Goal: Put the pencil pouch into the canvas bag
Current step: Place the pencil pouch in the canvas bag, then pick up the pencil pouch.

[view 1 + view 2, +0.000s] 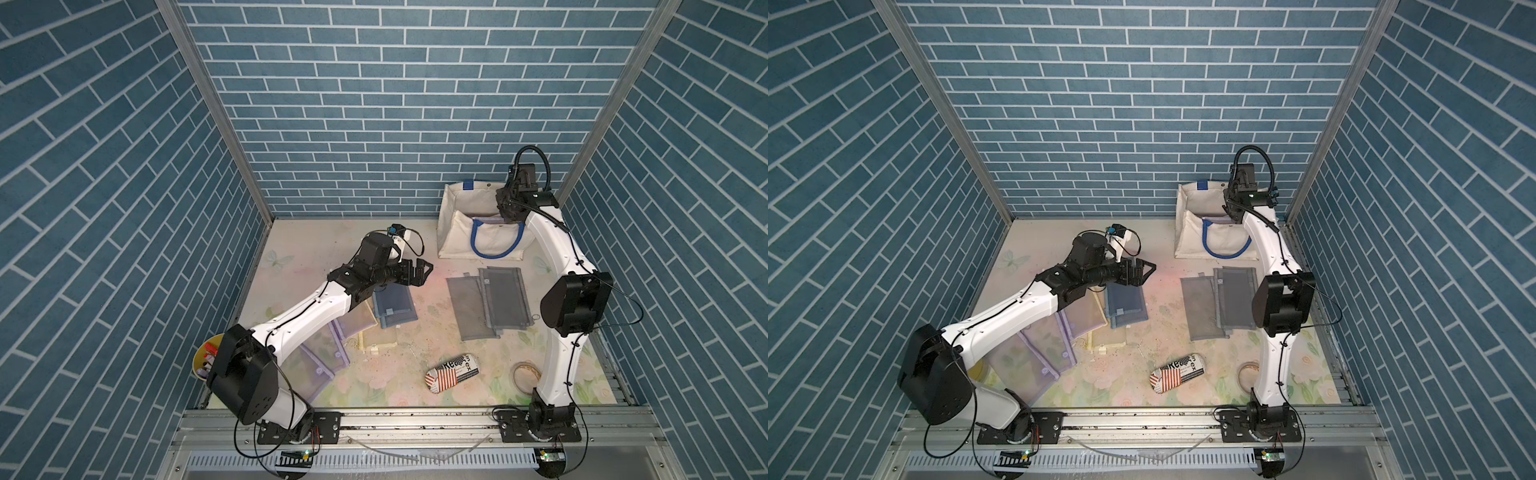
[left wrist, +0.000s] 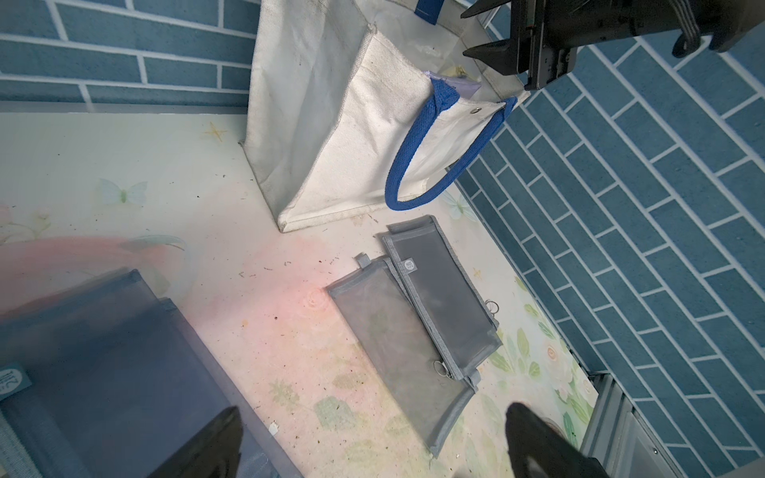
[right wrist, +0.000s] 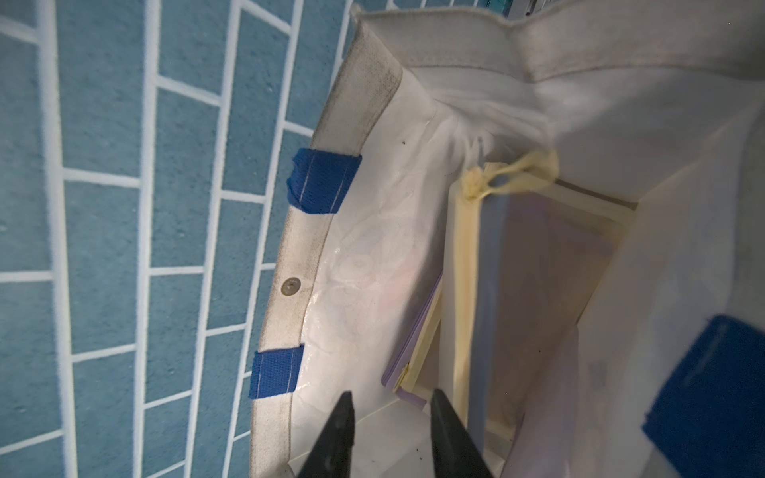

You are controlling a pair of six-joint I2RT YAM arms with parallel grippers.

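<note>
Walling a floral tabletop (image 1: 432,345), blue brick-print panels (image 1: 374,104), left end effector (image 1: 424,272) agape, right end effector (image 3: 391,393) part-open, both seemingly empty.

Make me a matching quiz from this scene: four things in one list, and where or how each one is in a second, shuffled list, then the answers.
Things:
1. canvas bag
2. grey mesh pouches
3. printed pencil case
4. left tool

Places or states:
A. open and empty, by the blue pouches
B. lying flat, overlapping, just in front of the bag
C. standing in the far right corner, right tool at its mouth
D. alone near the front edge of the table

Pairs: 1-C, 2-B, 3-D, 4-A
</note>
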